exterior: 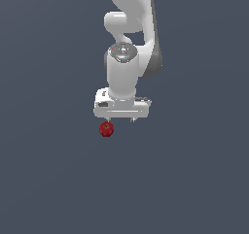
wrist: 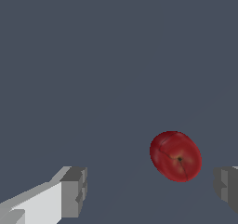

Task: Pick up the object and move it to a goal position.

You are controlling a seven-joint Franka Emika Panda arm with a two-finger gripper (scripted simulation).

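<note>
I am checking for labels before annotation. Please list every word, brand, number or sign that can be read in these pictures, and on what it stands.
None: no readable text, number or sign on the red fruit, the white gripper, the arm or the plain grey ground.

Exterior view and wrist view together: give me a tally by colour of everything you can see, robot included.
Dark red: 1, the fruit-like ball
White and grey: 1, the robot arm with its gripper, jaws wide apart
Dark grey-blue: 1, the bare surface
Total: 3
</note>
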